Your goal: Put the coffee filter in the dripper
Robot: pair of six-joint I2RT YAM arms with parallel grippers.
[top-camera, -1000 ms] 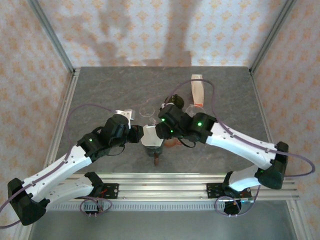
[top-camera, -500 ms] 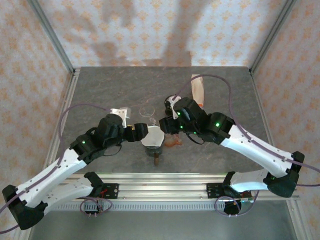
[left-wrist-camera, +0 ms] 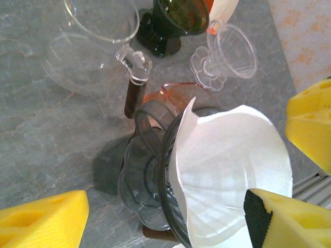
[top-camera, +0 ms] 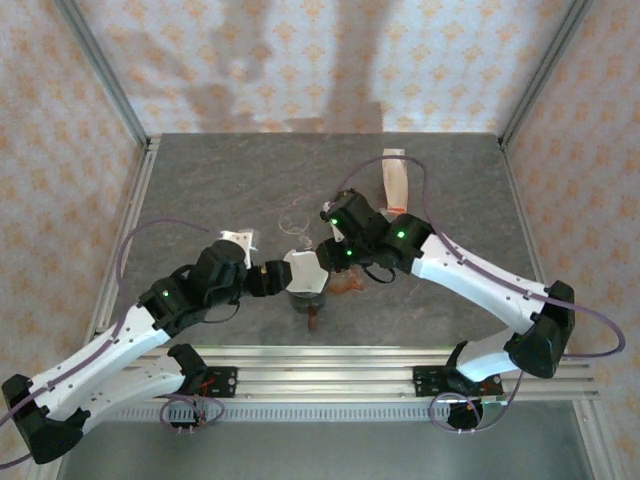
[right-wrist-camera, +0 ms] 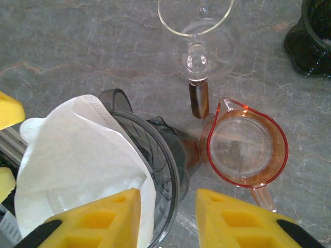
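Observation:
A white paper coffee filter (left-wrist-camera: 232,170) sits tilted in the dark grey transparent dripper (left-wrist-camera: 150,170), its upper edge sticking out over the rim. In the top view the filter (top-camera: 303,271) lies between both grippers. My left gripper (left-wrist-camera: 165,209) is open wide, its fingers spread to either side of the dripper, with one pad (left-wrist-camera: 257,217) at the filter's lower edge. My right gripper (right-wrist-camera: 168,199) is open just above the dripper (right-wrist-camera: 165,155) rim, one finger (right-wrist-camera: 103,217) over the filter (right-wrist-camera: 77,160), holding nothing.
An orange measuring cup (right-wrist-camera: 245,150) stands right beside the dripper. Behind it are a glass server with a brown handle (right-wrist-camera: 199,98), a dark green dripper (left-wrist-camera: 173,20) and a clear dripper (left-wrist-camera: 227,51). A filter packet (top-camera: 397,178) lies at the back.
The right gripper drew back from the dripper, then came down close to its rim again. The left gripper slid slightly nearer the table's front. The filter stayed in the dripper.

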